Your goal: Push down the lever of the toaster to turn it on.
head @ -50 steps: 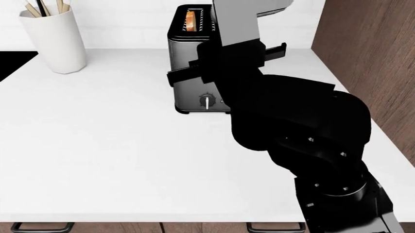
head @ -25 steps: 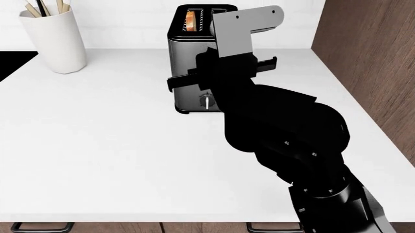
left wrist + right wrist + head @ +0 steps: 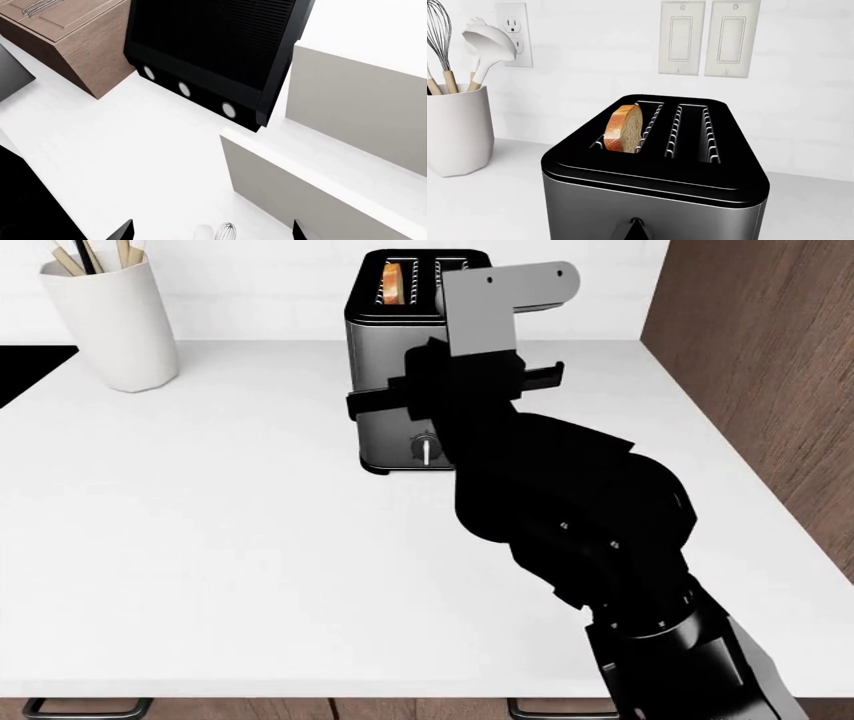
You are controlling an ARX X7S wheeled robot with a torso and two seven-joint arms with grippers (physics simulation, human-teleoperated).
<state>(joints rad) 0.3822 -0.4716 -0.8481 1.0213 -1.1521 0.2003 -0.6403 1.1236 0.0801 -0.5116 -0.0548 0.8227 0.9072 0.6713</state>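
The toaster (image 3: pixel 383 350) stands upright at the back of the white counter (image 3: pixel 214 540), with a bread slice (image 3: pixel 391 282) in one slot. Its round dial (image 3: pixel 426 450) shows low on the front. My right arm (image 3: pixel 561 500) reaches to the toaster's front and covers most of it. In the right wrist view the toaster (image 3: pixel 580 210) takes up the lower middle, and my right gripper (image 3: pixel 636 229) is a single shut dark point against the upper front face. The lever is hidden behind that tip. My left gripper (image 3: pixel 213 235) is open and empty, away from the toaster.
A white utensil cup (image 3: pixel 114 325) stands at the back left, also in the right wrist view (image 3: pixel 454 130). A wood panel (image 3: pixel 761 360) walls the right side. A black cooktop edge (image 3: pixel 27 365) is far left. The left wrist view shows a black range hood (image 3: pixel 213 45).
My right arm has shifted left and its wrist has come lower and closer to the toaster's front. The toaster and the bread have not moved.
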